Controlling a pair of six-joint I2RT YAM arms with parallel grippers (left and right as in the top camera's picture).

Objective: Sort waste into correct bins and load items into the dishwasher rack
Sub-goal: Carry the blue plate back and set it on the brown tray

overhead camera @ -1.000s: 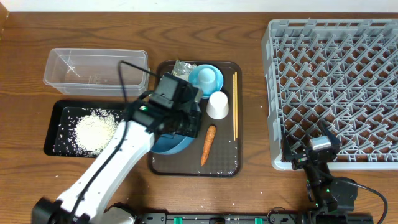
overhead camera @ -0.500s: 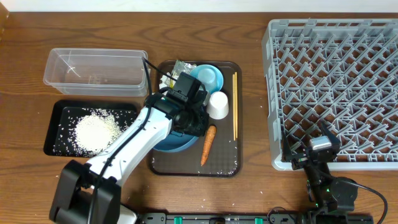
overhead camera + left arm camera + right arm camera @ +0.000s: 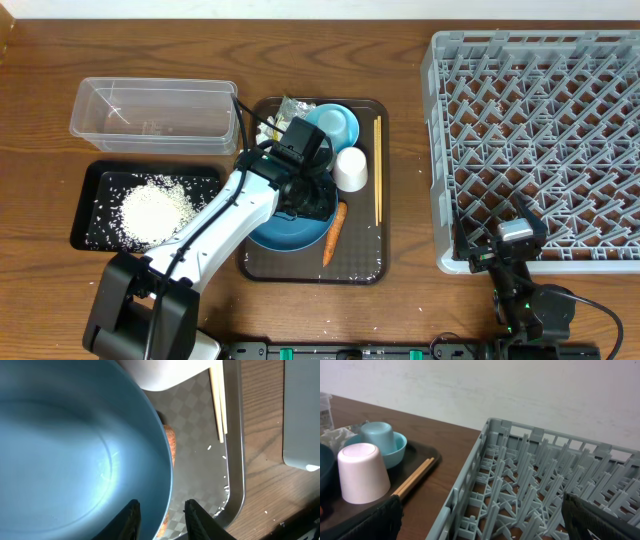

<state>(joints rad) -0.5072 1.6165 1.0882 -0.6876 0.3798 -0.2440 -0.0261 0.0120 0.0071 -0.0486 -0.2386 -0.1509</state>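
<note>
The big dark blue bowl (image 3: 285, 232) (image 3: 75, 450) rests on the brown tray (image 3: 365, 268). My left gripper (image 3: 316, 206) (image 3: 162, 516) is open over the bowl's right rim, one finger inside and one outside, touching neither side. An orange carrot piece (image 3: 335, 232) (image 3: 170, 442) lies just right of the bowl. A white cup (image 3: 350, 168) (image 3: 362, 472) stands upside down beside the chopsticks (image 3: 377, 170) (image 3: 412, 479). The small light blue bowl (image 3: 340, 122) (image 3: 395, 447) sits behind it. My right gripper (image 3: 505, 252) (image 3: 490, 520) hangs wide open and empty at the front-left corner of the dishwasher rack (image 3: 540, 140) (image 3: 530, 485).
A clear tub (image 3: 155, 110) stands at the back left. In front of it a black tray (image 3: 90, 235) holds a heap of rice (image 3: 152, 210). A crinkled wrapper (image 3: 293, 108) and white tissue (image 3: 263, 130) lie at the brown tray's far left corner.
The left arm came down over the brown tray. Its jaws, shut on the bowl's rim a second ago, have parted, and the bowl now lies flat on the tray. The right arm is still.
</note>
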